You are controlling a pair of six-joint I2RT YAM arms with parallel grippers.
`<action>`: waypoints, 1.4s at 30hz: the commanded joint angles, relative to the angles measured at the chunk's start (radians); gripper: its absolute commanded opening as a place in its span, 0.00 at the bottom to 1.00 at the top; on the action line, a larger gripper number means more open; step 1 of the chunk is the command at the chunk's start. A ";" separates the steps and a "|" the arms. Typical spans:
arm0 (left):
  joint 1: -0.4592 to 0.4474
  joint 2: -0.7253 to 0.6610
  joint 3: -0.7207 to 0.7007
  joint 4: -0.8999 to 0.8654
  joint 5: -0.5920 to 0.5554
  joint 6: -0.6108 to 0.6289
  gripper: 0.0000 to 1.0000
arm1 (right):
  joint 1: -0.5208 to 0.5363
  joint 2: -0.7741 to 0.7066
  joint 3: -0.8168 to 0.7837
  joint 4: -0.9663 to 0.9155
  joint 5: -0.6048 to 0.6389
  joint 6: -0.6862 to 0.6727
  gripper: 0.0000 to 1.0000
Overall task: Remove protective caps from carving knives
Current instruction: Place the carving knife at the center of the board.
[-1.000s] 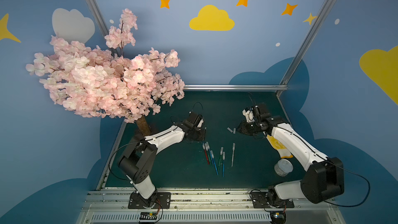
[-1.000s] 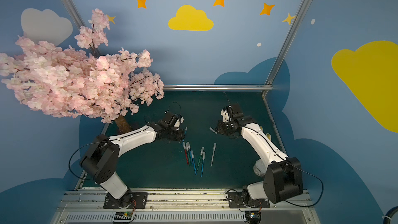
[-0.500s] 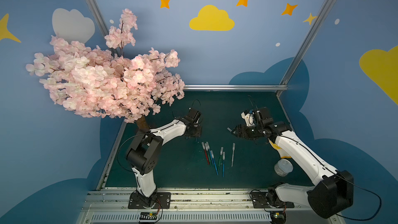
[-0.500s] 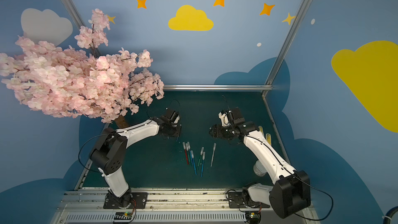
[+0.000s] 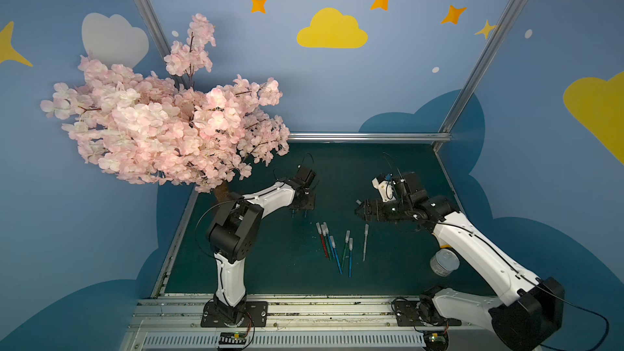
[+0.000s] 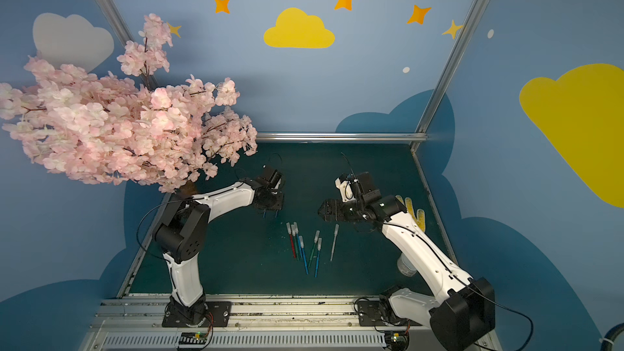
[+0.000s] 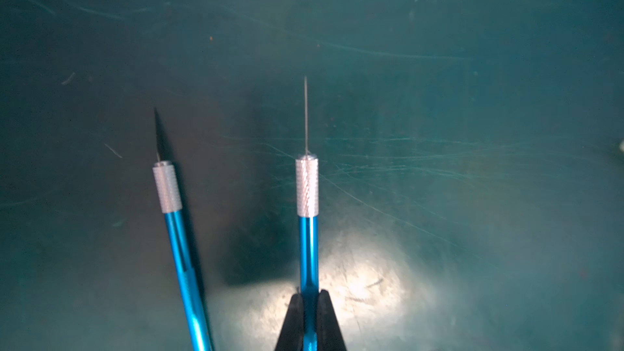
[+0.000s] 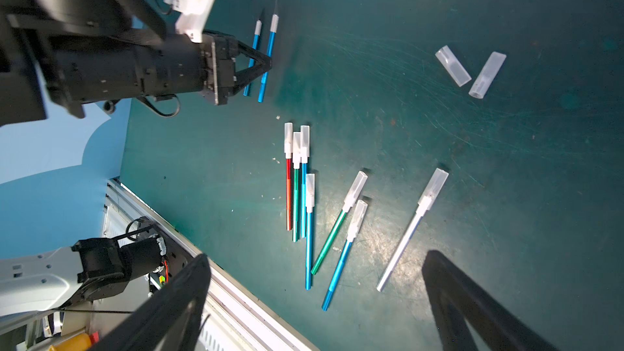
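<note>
Left hand [image 7: 309, 295]: clenched on the handle of an uncapped blue knife [image 7: 308, 251]; a second bare blue knife [image 7: 177, 231] lies just beside it. Right hand [image 5: 360, 211]: spread wide, empty. Two loose caps [image 8: 453, 66] lie on the desk [image 8: 506, 197], with seven capped knives [image 8: 305, 197] nearby.

Left arm [image 5: 270, 197] reaches forward, wrist bent downward — left fingers [image 7: 293, 322] pinched tight on a blue carving knife [image 7: 308, 251]. Right arm [image 5: 472, 241] stretches inward — right fingers [image 8: 182, 298] spread wide, holding nothing.
</note>
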 commanded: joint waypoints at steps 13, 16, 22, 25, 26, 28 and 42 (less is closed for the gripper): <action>0.006 0.076 0.081 -0.126 -0.122 -0.044 0.10 | 0.011 -0.062 0.000 0.002 0.046 0.025 0.98; 0.007 0.080 0.080 -0.132 -0.125 -0.047 0.13 | 0.012 -0.066 -0.001 0.005 0.052 0.026 0.98; 0.007 0.081 0.078 -0.130 -0.118 -0.044 0.18 | 0.016 -0.072 -0.004 0.007 0.057 0.025 0.98; 0.007 0.078 0.082 -0.133 -0.117 -0.042 0.20 | 0.017 -0.074 -0.005 0.007 0.055 0.025 0.98; 0.006 0.076 0.084 -0.133 -0.116 -0.042 0.21 | 0.017 -0.076 -0.006 0.006 0.054 0.026 0.98; 0.006 0.068 0.084 -0.136 -0.112 -0.044 0.21 | 0.017 -0.076 -0.006 0.004 0.058 0.026 0.98; -0.074 -0.129 -0.035 -0.162 -0.062 -0.146 0.29 | 0.024 -0.126 -0.014 -0.040 0.073 -0.004 0.98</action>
